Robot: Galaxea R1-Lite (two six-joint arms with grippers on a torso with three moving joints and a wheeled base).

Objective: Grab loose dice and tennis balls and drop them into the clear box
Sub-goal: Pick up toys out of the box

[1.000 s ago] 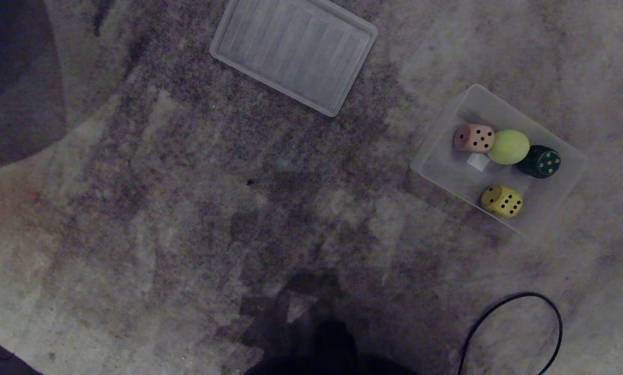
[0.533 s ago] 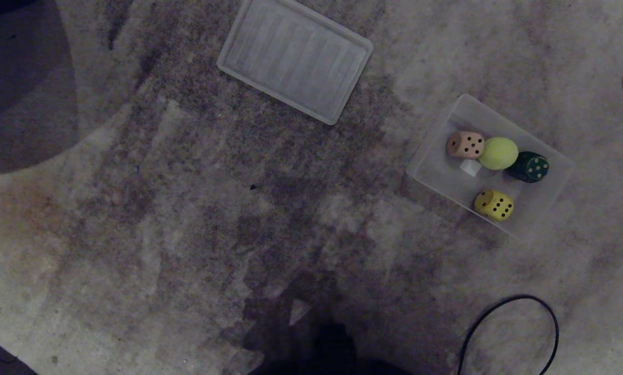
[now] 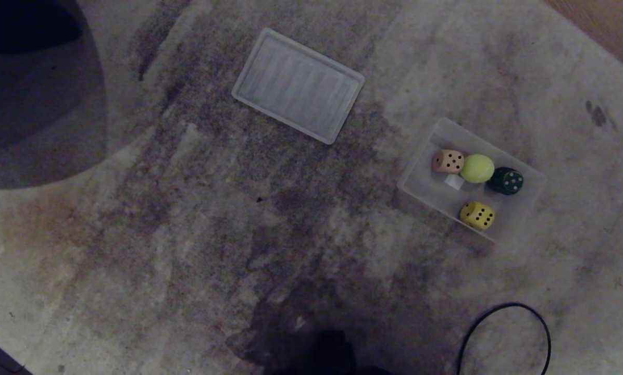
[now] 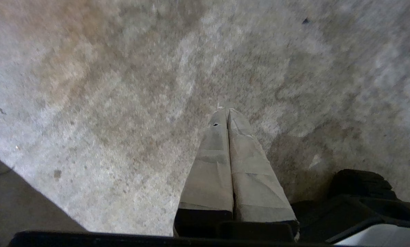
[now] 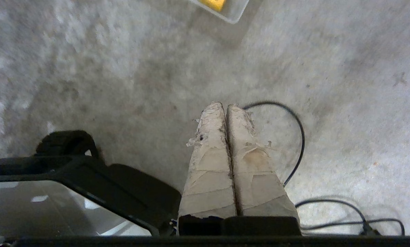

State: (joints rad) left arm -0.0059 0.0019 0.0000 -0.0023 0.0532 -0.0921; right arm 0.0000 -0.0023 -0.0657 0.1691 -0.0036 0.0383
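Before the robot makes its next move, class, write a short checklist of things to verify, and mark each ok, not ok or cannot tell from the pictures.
1. Clear box upright on the carpet: ok.
2. Beige die, tennis ball, dark green die and yellow die inside it: ok.
3. Red die collected: cannot tell, none in view.
4. Left gripper shut and empty: ok.
5. Right gripper shut and empty: ok.
6. Black cable away from the box: ok.
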